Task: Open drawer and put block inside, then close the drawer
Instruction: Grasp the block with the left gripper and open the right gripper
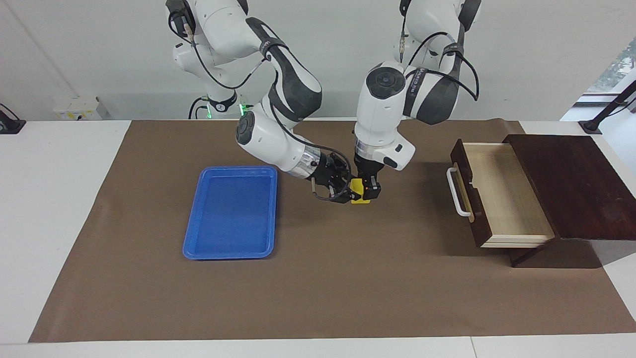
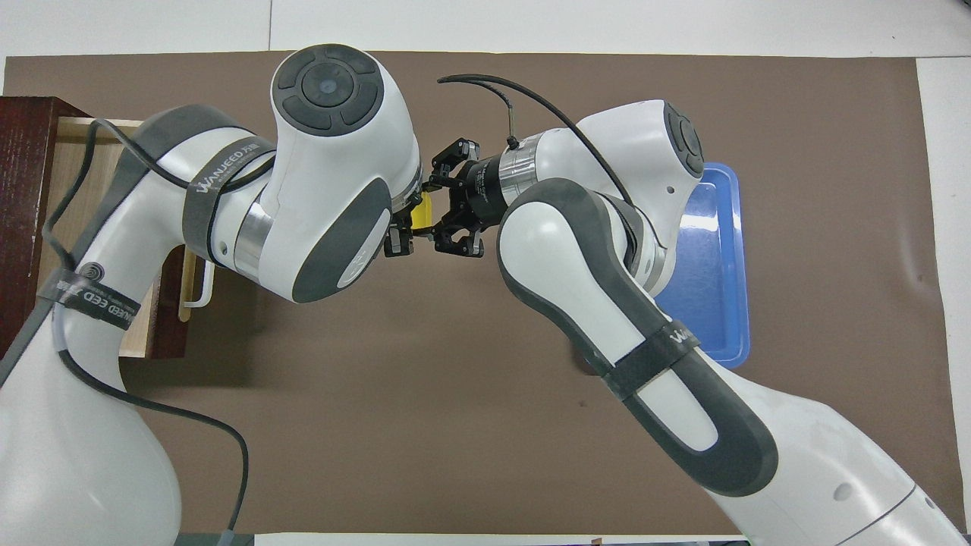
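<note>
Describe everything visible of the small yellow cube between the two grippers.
The small bright yellow cube looks solid, smooth and plain-faced. It hangs above the brown mat, between the blue plastic tray and the open wooden drawer. The right gripper is shut on it from the tray's side, the left gripper is still closing from above, hiding much of it.
</note>
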Robot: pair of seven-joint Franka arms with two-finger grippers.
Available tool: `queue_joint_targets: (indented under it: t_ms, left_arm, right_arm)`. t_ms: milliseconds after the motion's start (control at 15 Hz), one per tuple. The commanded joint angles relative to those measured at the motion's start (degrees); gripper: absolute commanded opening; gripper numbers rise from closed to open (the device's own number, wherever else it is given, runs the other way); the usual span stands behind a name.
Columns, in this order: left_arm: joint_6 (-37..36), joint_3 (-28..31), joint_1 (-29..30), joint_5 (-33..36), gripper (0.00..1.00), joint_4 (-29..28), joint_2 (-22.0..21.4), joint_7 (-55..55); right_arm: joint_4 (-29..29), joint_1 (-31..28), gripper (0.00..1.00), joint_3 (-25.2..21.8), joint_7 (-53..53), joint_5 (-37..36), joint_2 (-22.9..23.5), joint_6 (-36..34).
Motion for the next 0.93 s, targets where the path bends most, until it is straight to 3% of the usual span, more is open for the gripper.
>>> queue_joint_targets:
  t_ms: [0, 400, 467, 533, 867]
  left_arm:
    - [1.4, 0.5, -0.6, 0.1, 0.0, -1.0, -0.5, -1.3]
    - [1.5, 0.5, -0.4, 0.2, 0.0, -1.0, -0.5, -1.2]
    - [1.6, 0.5, -0.5, 0.2, 0.0, -1.1, -0.5, -1.1]
    - [1.6, 0.5, -0.4, 0.2, 0.0, -1.1, -0.5, -1.1]
    - [1.7, 0.5, -0.4, 0.2, 0.0, -1.2, -0.5, -1.0]
  right_arm:
    - [0.5, -0.1, 0.0, 0.1, 1.3, 1.1, -0.1, 0.7]
    - [0.5, -0.1, 0.0, 0.1, 3.1, 1.1, -0.2, 0.9]
    - [0.5, 0.0, 0.46, 0.0, 3.3, 0.9, -0.4, 1.0]
    - [0.5, -0.2, 0.99, 0.0, 3.3, 0.8, -0.4, 0.8]
    - [0.6, -1.1, 1.0, -0.3, 3.4, 0.9, -0.8, 0.1]
